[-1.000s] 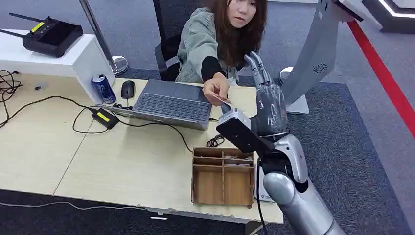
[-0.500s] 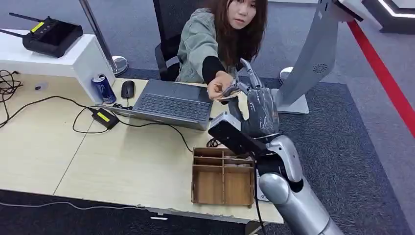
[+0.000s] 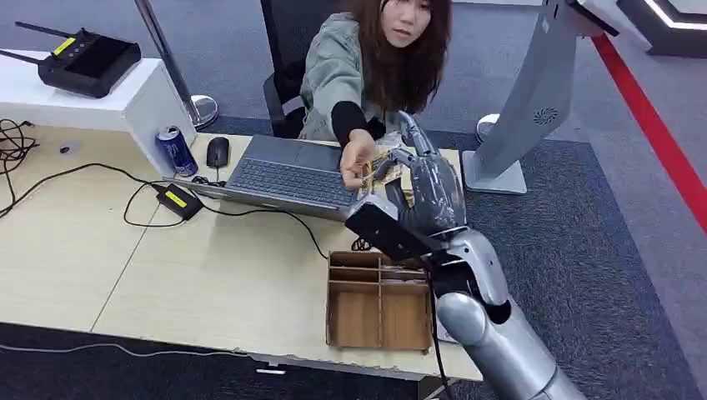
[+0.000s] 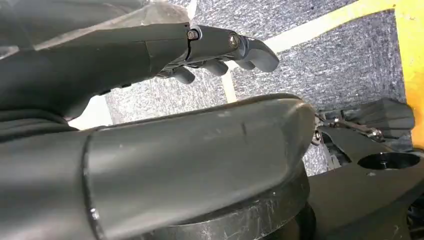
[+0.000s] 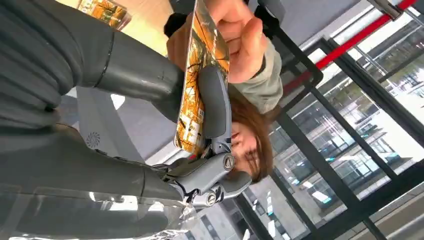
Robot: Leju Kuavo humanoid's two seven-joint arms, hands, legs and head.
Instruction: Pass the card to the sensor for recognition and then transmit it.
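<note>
An orange patterned card (image 3: 377, 171) is up over the desk's far right part, between a person's hand (image 3: 357, 158) and my raised right hand (image 3: 429, 196). In the right wrist view the card (image 5: 197, 90) stands edge-on between my thick thumb and a dark finger (image 5: 215, 110), which pinch it. The person's fingers (image 5: 235, 40) still grip its far end. My left hand (image 4: 150, 55) hangs over grey carpet, its fingers loosely apart and holding nothing.
A wooden compartment box (image 3: 379, 300) sits on the desk (image 3: 208, 283) just under my right arm. A laptop (image 3: 292, 175), mouse (image 3: 218, 152), blue can (image 3: 177, 150) and cables lie further left. A grey kiosk stand (image 3: 534, 100) rises at the right.
My right hand has shifted left and a little lower. The person's hand has brought the card in from beside the hand until it sits between my thumb and finger.
</note>
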